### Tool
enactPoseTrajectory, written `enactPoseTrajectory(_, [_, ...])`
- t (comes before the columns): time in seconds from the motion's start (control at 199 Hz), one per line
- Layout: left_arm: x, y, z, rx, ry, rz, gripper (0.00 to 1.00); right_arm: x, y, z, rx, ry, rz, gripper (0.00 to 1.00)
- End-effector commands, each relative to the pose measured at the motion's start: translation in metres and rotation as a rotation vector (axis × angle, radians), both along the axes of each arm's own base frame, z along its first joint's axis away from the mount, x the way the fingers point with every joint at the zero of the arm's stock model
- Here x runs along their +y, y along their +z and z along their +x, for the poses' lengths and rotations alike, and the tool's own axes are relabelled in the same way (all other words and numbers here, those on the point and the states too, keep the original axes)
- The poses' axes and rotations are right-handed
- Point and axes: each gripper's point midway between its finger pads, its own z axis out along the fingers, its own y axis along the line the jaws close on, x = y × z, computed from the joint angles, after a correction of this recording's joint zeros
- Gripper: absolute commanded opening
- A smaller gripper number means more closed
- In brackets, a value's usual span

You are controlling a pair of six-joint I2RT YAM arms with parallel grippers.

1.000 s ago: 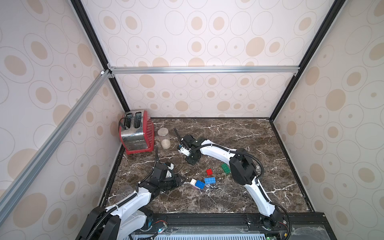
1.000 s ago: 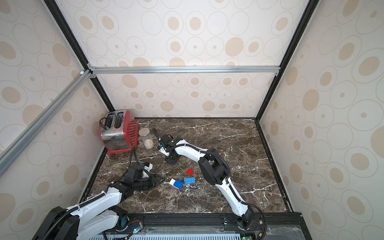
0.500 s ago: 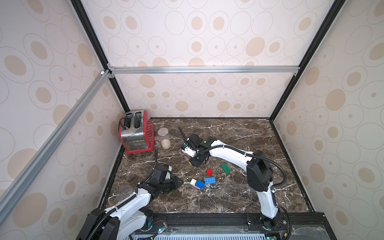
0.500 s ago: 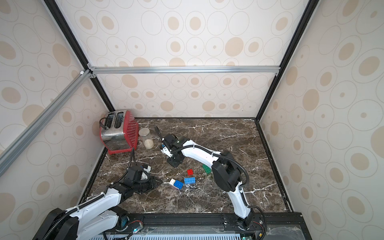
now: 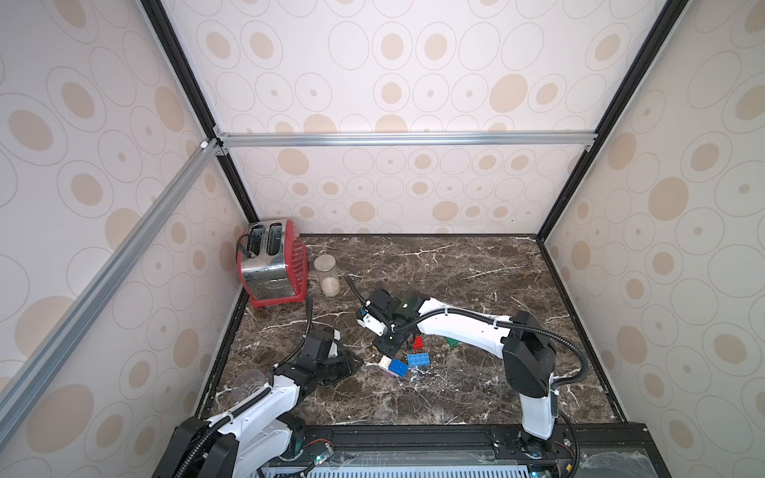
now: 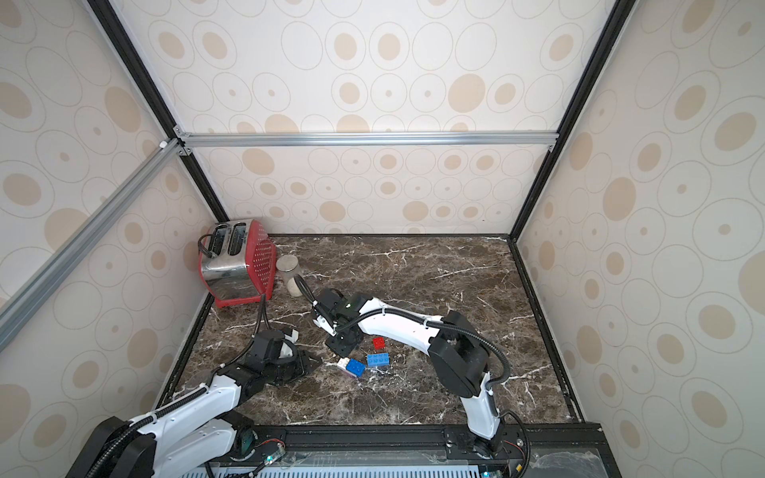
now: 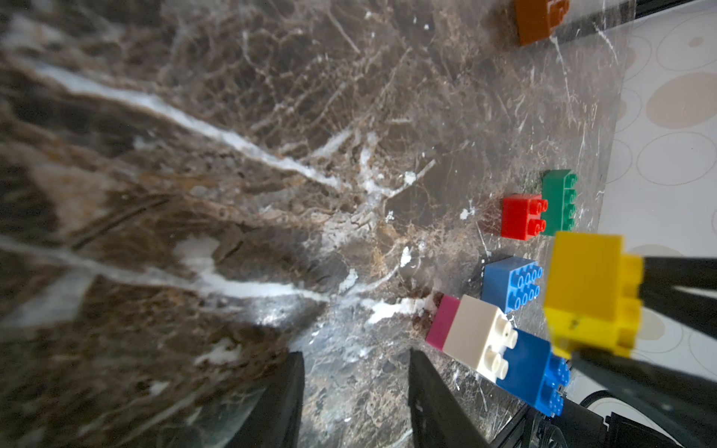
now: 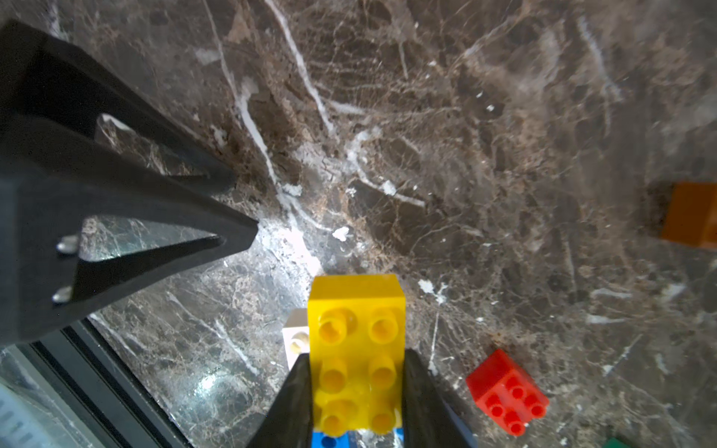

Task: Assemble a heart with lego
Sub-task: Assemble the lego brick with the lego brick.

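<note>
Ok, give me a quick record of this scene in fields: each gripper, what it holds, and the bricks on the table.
right gripper: shut on the yellow brick, at the white end of the cluster
left gripper: open, empty, low over the table
cluster: pink, white and blue bricks joined, on the table
loose: blue brick, red brick, green brick, orange brick
far corner: toaster, jar

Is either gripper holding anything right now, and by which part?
The right gripper clamps the yellow brick across its two long sides, studs facing the wrist camera. The left gripper holds nothing.
</note>
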Motion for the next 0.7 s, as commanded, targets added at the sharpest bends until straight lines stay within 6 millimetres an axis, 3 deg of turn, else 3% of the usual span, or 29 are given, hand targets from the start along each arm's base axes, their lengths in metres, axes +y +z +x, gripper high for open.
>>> enactPoseTrajectory(0.0, [0.001,0.002,0.003,-0.027,-0.006,0.005,0.44,-0.002,0.000,-0.006,-0.006,-0.016,0.008,0.21])
enactPoseTrajectory(0.697, [0.000,-0.002,0.001,-0.017,-0.011,-0.004,0.45,-0.009,-0.005,-0.024,-0.061,-0.026,-0.054,0.19])
